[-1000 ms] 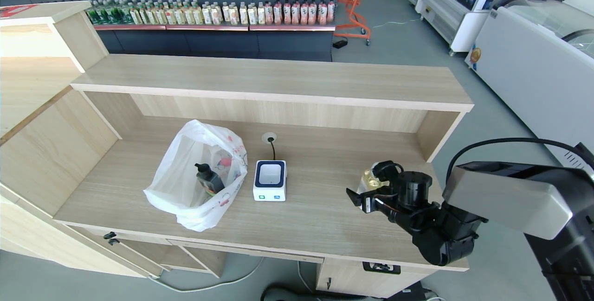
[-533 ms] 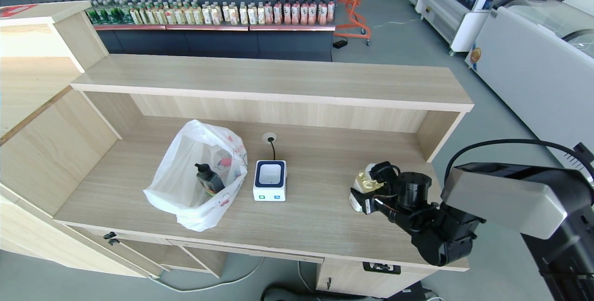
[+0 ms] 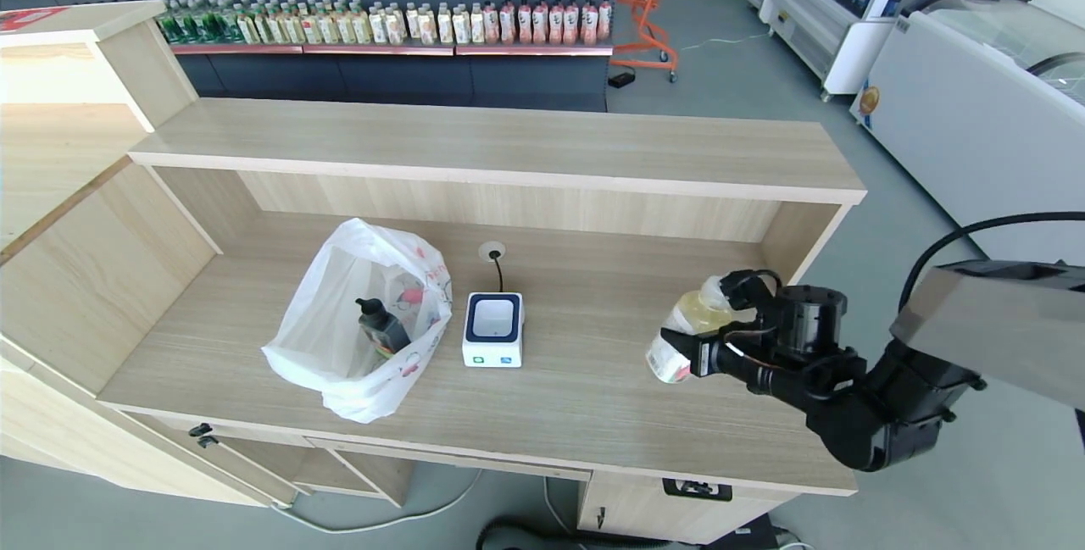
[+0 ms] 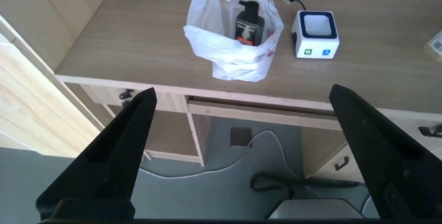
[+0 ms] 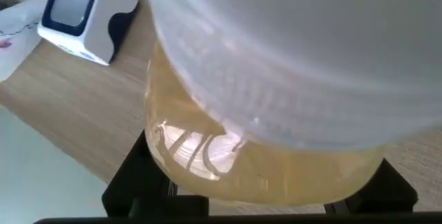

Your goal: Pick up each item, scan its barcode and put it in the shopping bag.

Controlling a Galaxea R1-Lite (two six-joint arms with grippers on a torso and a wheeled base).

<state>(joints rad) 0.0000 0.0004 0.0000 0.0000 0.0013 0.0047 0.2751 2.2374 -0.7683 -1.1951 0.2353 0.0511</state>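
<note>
My right gripper [image 3: 719, 323] is shut on a clear bottle of yellow liquid [image 3: 683, 335] with a white cap, held tilted above the right part of the wooden counter [image 3: 576, 389]. Up close, the bottle [image 5: 276, 141] spans the right wrist view. The white barcode scanner [image 3: 492, 330] stands mid-counter, left of the bottle, and shows again as the scanner [image 4: 316, 34] and the scanner [image 5: 83, 16]. A white shopping bag [image 3: 360, 325] stands open left of it with a dark pump bottle [image 3: 381, 325] inside. My left gripper [image 4: 242, 155] hangs open off the counter's front edge, above the floor.
A raised wooden ledge [image 3: 500, 147] runs behind the counter, with side walls left and right. The scanner's cable goes into a grommet [image 3: 492, 252] behind it. Shelves of drinks [image 3: 390, 25] and chest freezers [image 3: 975, 92] stand in the room beyond.
My right gripper closed on the bottle, lifted it off the counter and tilted it, and the arm drew back to the right. Bag and scanner stayed put.
</note>
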